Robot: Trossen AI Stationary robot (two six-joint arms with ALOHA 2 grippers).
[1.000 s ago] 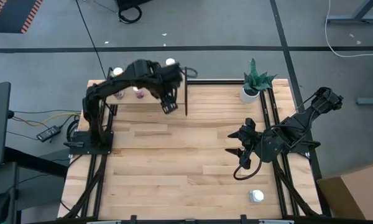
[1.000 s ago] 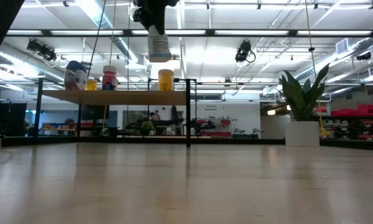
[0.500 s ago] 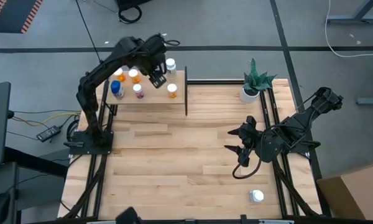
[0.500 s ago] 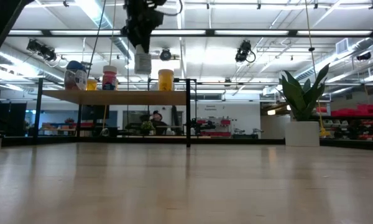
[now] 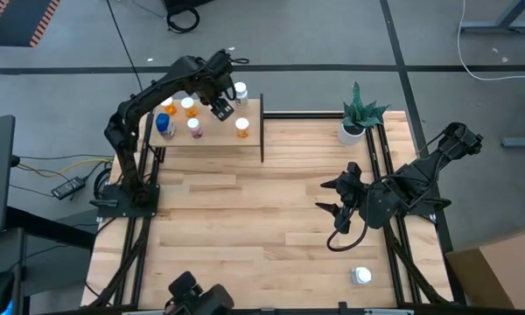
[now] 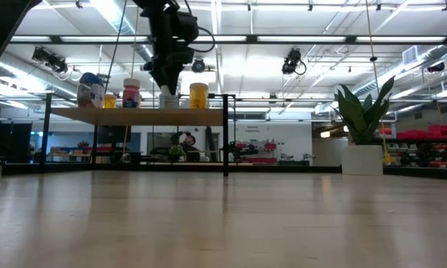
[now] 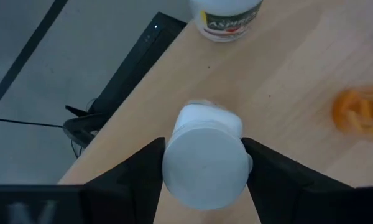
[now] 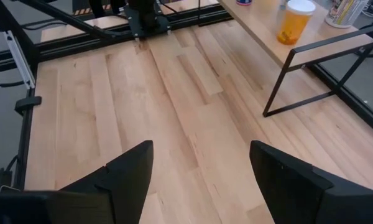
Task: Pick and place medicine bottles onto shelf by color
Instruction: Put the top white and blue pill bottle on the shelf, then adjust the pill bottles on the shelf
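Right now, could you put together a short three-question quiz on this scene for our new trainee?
1. True or false: the left gripper is shut on a white-capped bottle above the shelf.
2. Which thing stands at the table's far right corner? A) a blue bottle B) the potted plant C) an orange bottle
3. Fill in: one lone bottle stands on the tabletop near the ___ arm.

Key
1. True: the left wrist view shows both fingers pressed against the bottle over the shelf board.
2. B.
3. Right: the right gripper hangs open above the bare table, holding nothing.
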